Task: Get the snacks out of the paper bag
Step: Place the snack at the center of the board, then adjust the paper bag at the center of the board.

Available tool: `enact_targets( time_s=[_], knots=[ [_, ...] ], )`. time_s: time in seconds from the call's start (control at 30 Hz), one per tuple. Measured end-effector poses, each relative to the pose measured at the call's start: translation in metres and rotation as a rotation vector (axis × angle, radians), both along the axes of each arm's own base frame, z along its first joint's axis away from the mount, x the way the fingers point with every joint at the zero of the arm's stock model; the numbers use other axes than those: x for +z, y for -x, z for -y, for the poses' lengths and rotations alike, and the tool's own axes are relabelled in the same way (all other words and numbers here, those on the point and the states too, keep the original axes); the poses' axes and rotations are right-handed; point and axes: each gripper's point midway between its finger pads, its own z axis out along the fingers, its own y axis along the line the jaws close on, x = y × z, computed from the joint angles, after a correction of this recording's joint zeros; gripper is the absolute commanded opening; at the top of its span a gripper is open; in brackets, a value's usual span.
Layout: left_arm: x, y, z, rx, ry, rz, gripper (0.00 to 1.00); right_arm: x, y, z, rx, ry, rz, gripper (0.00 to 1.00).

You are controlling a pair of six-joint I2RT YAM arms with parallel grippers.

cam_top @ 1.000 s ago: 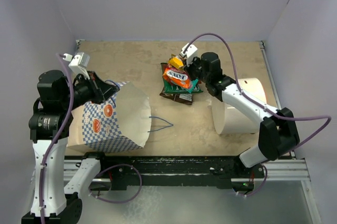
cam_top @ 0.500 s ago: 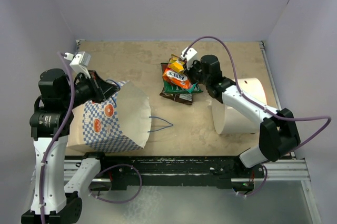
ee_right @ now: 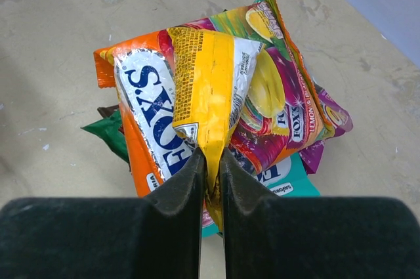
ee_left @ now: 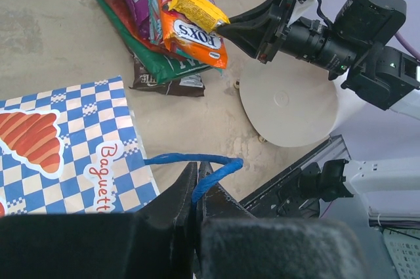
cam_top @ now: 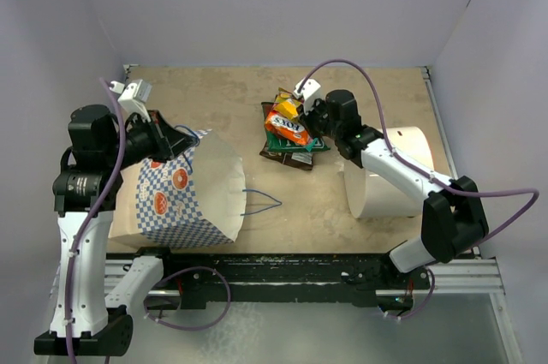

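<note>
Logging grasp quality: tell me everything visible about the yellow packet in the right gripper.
The yellow packet is small, flat, shiny foil with dark print and a silvery patch. The jaws of the right gripper are shut on one end. It lies over the orange Fox's packet and the magenta packet; contact with them is unclear.

**Snacks heaped outside the open bag**

We see the paper bag (cam_top: 171,201), white with blue checks and orange logos, lying with its mouth open. Its blue string handle (ee_left: 220,167) is pinched in the left gripper (ee_left: 195,184). The snacks (cam_top: 294,134) lie stacked just ahead of the right gripper (ee_right: 211,161). The yellow packet (ee_right: 210,75) on top is clamped by its near edge, over orange, purple, teal and green ones.
</note>
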Motion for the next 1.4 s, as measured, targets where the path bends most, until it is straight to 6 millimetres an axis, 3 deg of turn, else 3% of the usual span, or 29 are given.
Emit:
enact_targets(
  time_s=[0.6,0.77,0.87,1.13,1.27,1.4],
  knots=[
    [0.000,0.000,0.000,-0.001,0.000,0.000,0.00,-0.008,0.008,0.004,0.005,0.025,-0.040,0.52],
    [0.000,0.000,0.000,0.000,0.000,0.001,0.00,-0.002,0.013,0.007,0.009,0.030,-0.035,0.68],
    [0.000,0.000,0.000,0.000,0.000,0.002,0.00,0.007,0.016,0.009,0.013,0.031,-0.014,0.76],
    [-0.001,-0.002,-0.003,0.018,-0.008,-0.002,0.00,0.045,0.028,0.017,0.043,0.041,0.079,0.83],
    [-0.003,-0.003,-0.004,0.030,-0.013,-0.008,0.00,0.066,0.037,0.011,0.094,0.001,0.117,0.84],
    [-0.004,-0.003,-0.005,0.038,-0.017,-0.014,0.00,0.081,0.055,-0.012,0.198,-0.062,0.132,0.84]
  ],
)
